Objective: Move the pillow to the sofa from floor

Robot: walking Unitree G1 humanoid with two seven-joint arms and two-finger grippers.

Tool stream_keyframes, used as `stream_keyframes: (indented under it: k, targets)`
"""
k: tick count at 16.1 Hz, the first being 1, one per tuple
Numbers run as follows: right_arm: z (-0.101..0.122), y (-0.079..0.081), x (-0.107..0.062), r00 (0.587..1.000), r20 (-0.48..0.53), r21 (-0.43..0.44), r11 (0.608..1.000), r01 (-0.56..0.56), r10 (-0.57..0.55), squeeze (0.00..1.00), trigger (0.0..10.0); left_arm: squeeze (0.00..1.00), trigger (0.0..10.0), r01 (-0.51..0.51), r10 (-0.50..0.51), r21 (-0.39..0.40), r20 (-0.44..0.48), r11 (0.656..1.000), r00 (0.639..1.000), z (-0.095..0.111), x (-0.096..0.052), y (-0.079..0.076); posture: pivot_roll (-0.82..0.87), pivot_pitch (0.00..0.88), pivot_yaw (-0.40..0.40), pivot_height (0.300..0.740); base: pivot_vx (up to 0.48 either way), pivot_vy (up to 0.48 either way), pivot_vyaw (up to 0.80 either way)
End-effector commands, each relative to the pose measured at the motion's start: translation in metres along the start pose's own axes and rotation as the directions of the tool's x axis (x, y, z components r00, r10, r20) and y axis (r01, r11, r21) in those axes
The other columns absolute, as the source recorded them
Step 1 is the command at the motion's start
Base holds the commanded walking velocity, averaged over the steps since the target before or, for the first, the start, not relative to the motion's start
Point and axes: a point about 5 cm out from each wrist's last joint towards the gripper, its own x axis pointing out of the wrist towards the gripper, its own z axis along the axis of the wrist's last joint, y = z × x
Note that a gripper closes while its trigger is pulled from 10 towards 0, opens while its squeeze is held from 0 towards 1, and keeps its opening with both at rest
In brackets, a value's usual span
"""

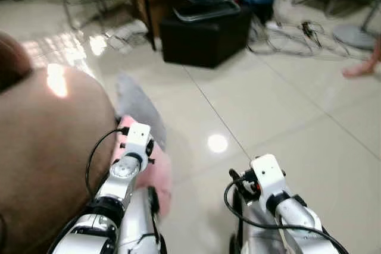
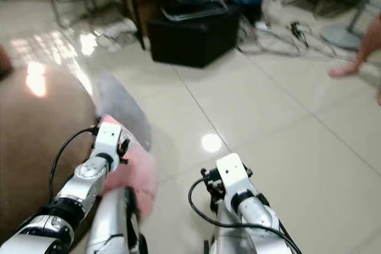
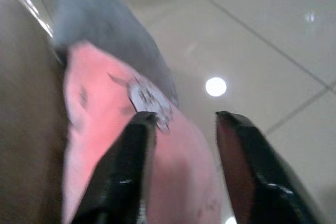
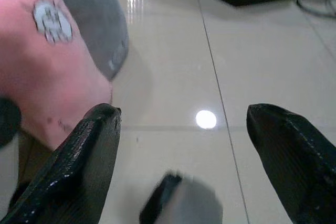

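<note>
The pink pillow lies against the brown sofa's edge, over the tiled floor. The left end effector, released, is above it; the right end effector hangs spread, empty. Judged step: approaching; next, clench and lift sofaward.

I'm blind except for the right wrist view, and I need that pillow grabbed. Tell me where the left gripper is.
Observer: The left gripper is open, its fingers pointing at the pink pillow.
Operator: Say what the pillow lies against.
Observer: It rests against the brown sofa, on the robot's left.
Operator: Report anyone nearby.
Observer: A person's foot is ahead, far to the right.
</note>
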Motion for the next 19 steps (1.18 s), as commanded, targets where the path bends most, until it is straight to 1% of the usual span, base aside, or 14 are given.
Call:
stream_keyframes:
  k: [1, 3, 5, 7, 8, 9, 10, 11, 12, 13, 14, 16, 18, 19]
  targets:
    - [0.008, 0.000, -0.002, 0.999, 0.030, -0.011, 1.000, -0.013, 0.013, 0.00, 10.0, 1.00, 10.0, -0.022, 0.021, -0.020, -0.030, 1.000, 0.999, -0.007, -0.001, 0.006, -0.13, 0.158, 0.047, 0.520, 0.000, 0.000, 0.00]
    - [0.017, 0.003, -0.003, 0.995, 0.072, -0.033, 0.997, -0.073, 0.075, 0.00, 10.0, 1.00, 10.0, -0.116, 0.115, -0.008, -0.075, 0.993, 0.991, -0.017, -0.002, 0.017, -0.13, 0.197, 0.028, 0.520, 0.000, 0.000, 0.00]
    - [0.022, 0.007, -0.003, 0.991, 0.080, -0.060, 0.993, -0.101, 0.106, 0.00, 10.0, 1.00, 10.0, -0.168, 0.170, 0.022, -0.089, 0.985, 0.981, -0.020, -0.003, 0.026, -0.14, 0.234, 0.020, 0.520, 0.000, 0.000, 0.00]
    - [0.023, 0.009, -0.008, 0.989, 0.092, -0.041, 0.993, -0.112, 0.115, 0.00, 10.0, 1.00, 10.0, -0.257, 0.259, 0.037, -0.073, 0.966, 0.963, -0.018, -0.004, 0.039, -0.13, 0.258, 0.008, 0.520, 0.000, 0.000, 0.00]
    - [0.024, 0.011, -0.010, 0.989, 0.093, -0.040, 0.993, -0.113, 0.117, 0.00, 10.0, 1.00, 10.0, -0.273, 0.275, 0.036, -0.066, 0.961, 0.959, -0.017, -0.005, 0.042, -0.15, 0.261, 0.015, 0.520, 0.000, 0.000, 0.00]
    - [0.029, 0.012, -0.014, 0.988, 0.109, -0.032, 0.994, -0.107, 0.110, 0.00, 10.0, 1.00, 10.0, -0.350, 0.350, 0.021, -0.014, 0.936, 0.936, -0.007, -0.005, 0.058, -0.16, 0.297, 0.014, 0.520, 0.000, 0.000, 0.00]
    - [0.031, 0.012, -0.016, 0.987, 0.121, -0.014, 0.994, -0.105, 0.106, 0.00, 10.0, 1.00, 10.0, -0.391, 0.391, 0.038, 0.011, 0.919, 0.920, -0.002, -0.006, 0.064, -0.16, 0.317, 0.023, 0.520, 0.000, 0.000, 0.00]
    - [0.032, 0.013, -0.016, 0.986, 0.123, -0.016, 0.994, -0.112, 0.113, 0.00, 10.0, 1.00, 10.0, -0.404, 0.404, 0.046, 0.016, 0.914, 0.915, -0.001, -0.006, 0.066, -0.16, 0.324, 0.024, 0.520, 0.000, 0.000, 0.00]
    - [0.032, 0.015, -0.018, 0.983, 0.126, -0.024, 0.991, -0.133, 0.135, 0.00, 10.0, 1.00, 10.0, -0.439, 0.439, 0.074, 0.028, 0.895, 0.898, 0.001, -0.007, 0.070, -0.16, 0.329, 0.029, 0.520, 0.000, 0.000, 0.00]
    - [0.032, 0.017, -0.020, 0.978, 0.130, -0.026, 0.986, -0.163, 0.165, 0.00, 10.0, 1.00, 10.0, -0.448, 0.448, 0.095, 0.014, 0.889, 0.894, -0.002, -0.007, 0.071, -0.16, 0.331, 0.033, 0.520, 0.000, 0.000, 0.00]
    - [0.033, 0.021, -0.022, 0.970, 0.131, -0.034, 0.979, -0.202, 0.205, 0.00, 10.0, 1.00, 10.0, -0.436, 0.439, 0.105, -0.013, 0.894, 0.898, -0.007, -0.008, 0.071, -0.16, 0.338, 0.034, 0.520, 0.000, 0.000, 0.00]
    - [0.038, 0.027, -0.025, 0.952, 0.143, -0.057, 0.963, -0.265, 0.270, 0.00, 10.0, 1.00, 10.0, -0.431, 0.437, 0.092, -0.052, 0.898, 0.898, -0.013, -0.009, 0.073, -0.16, 0.355, 0.034, 0.520, 0.000, 0.000, 0.00]
    - [0.042, 0.030, -0.028, 0.941, 0.159, -0.075, 0.954, -0.291, 0.300, 0.00, 10.0, 1.00, 10.0, -0.449, 0.456, 0.097, -0.077, 0.888, 0.886, -0.018, -0.011, 0.077, -0.17, 0.363, 0.033, 0.520, 0.000, 0.000, 0.00]
    - [0.044, 0.031, -0.028, 0.937, 0.166, -0.093, 0.951, -0.296, 0.308, 0.00, 10.0, 0.88, 10.0, -0.462, 0.472, 0.110, -0.082, 0.880, 0.878, -0.020, -0.013, 0.080, -0.18, 0.370, 0.034, 0.520, 0.000, 0.000, 0.00]
